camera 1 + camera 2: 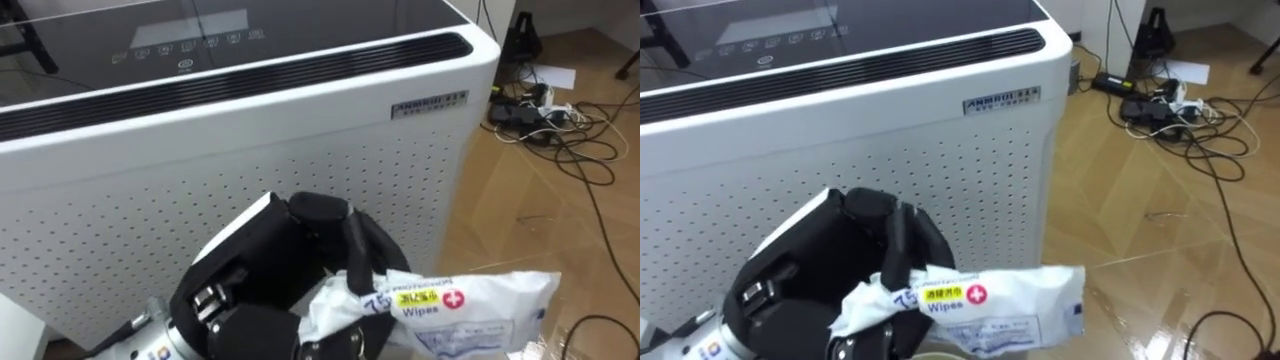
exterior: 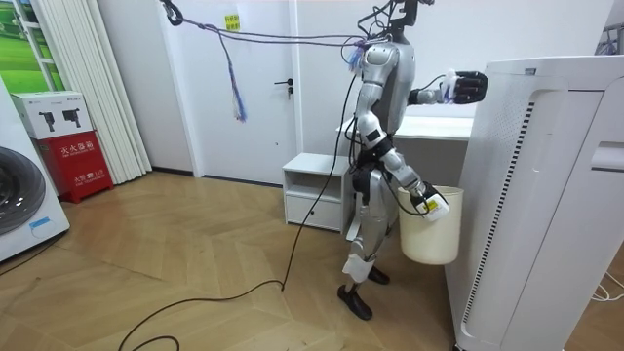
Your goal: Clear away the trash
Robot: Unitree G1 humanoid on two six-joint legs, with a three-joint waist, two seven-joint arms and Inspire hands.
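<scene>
Start at the near left: your left hand point(image 1: 270, 290) is black and shiny, and it is closed round one end of the wipes packet point(image 1: 470, 305). That packet is the garbage, and it is up in the air, off the floor. The packet sticks out to the right of the hand. It is soft white plastic, flat and long, with a small label on top. The end in the hand is squashed and crinkly. Behind both stands a big white air purifier point(image 1: 300, 130). It is a hard, boxy thing with rows of tiny holes down its front, a smooth top and a dark slot along the near edge. On the far right, thin black cables point(image 1: 545, 115) lie tangled on the shiny wooden floor point(image 1: 540, 220). In the room view your right hand point(image 2: 426, 201) is down low at the rim of a white bin point(image 2: 429, 234). The bin is smooth, round and open at the top, and it hangs clear of the floor just beside the purifier. You cannot tell how that hand grips it. The picking up looks done, so the drop seems to be next. You would need to bring the packet down over the bin's open mouth, then let the left hand go loose. The packet is floppy, so get it well over the middle first.
</scene>
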